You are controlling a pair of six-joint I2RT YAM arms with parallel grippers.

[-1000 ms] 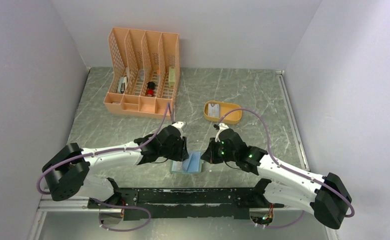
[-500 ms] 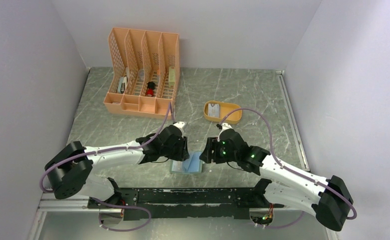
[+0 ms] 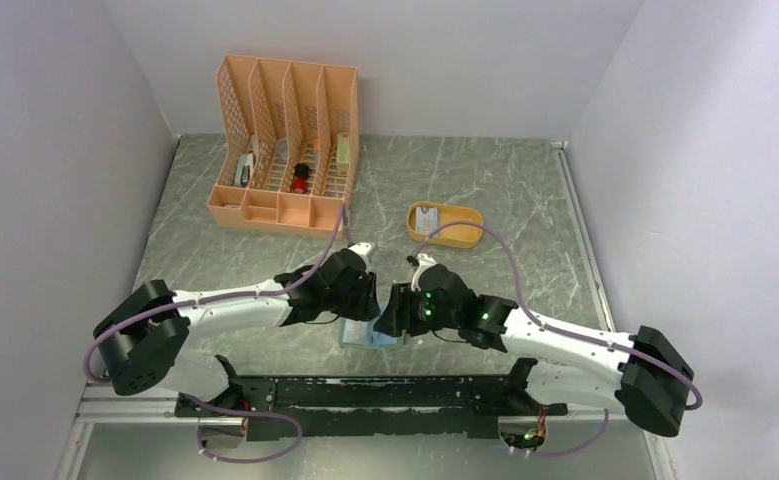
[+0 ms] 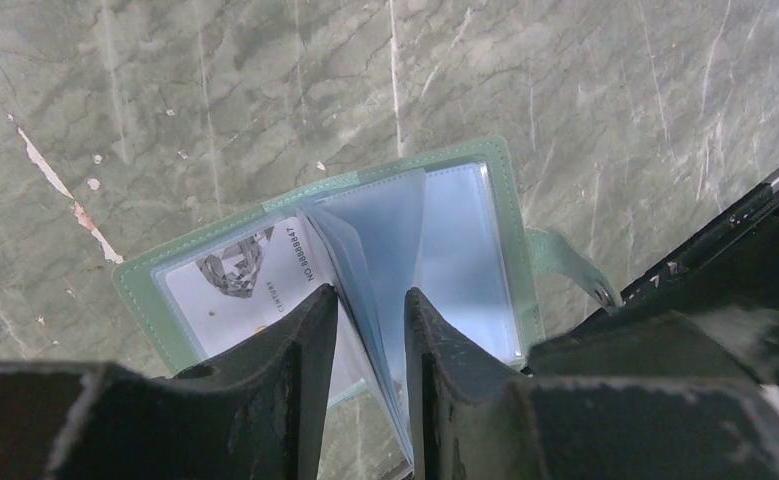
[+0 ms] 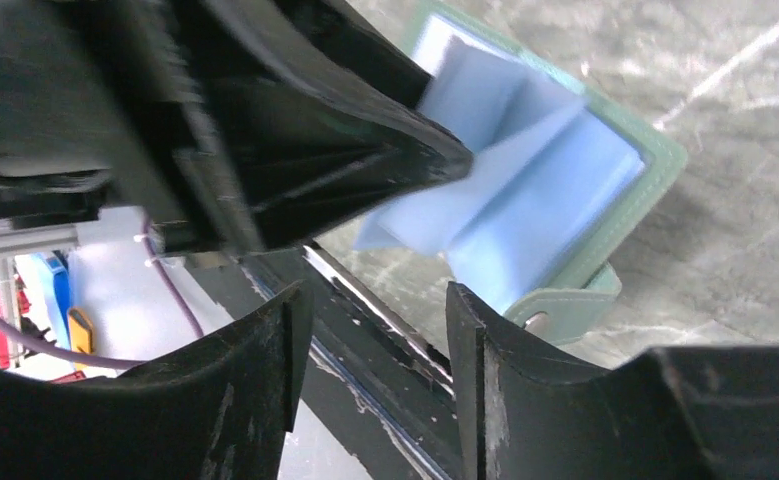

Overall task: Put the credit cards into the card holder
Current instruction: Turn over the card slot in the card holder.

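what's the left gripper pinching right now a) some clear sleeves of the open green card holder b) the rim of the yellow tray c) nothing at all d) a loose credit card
a: in the left wrist view the left gripper has a finger on each side of a few raised clear sleeves of the open card holder.

The sage-green card holder (image 4: 365, 240) is lying open and flat on the marbled table (image 3: 525, 190), near its front edge. Its pale bluish clear sleeves (image 5: 525, 190) are fanning upward from the spine, and its snap tab (image 4: 565, 265) is sticking out past one outer edge. One pale credit card (image 4: 250, 275), printed with a diamond and a number, is sitting in an end sleeve. Another pale card (image 3: 426, 220) is lying in the mustard tray (image 3: 462, 238), well apart.
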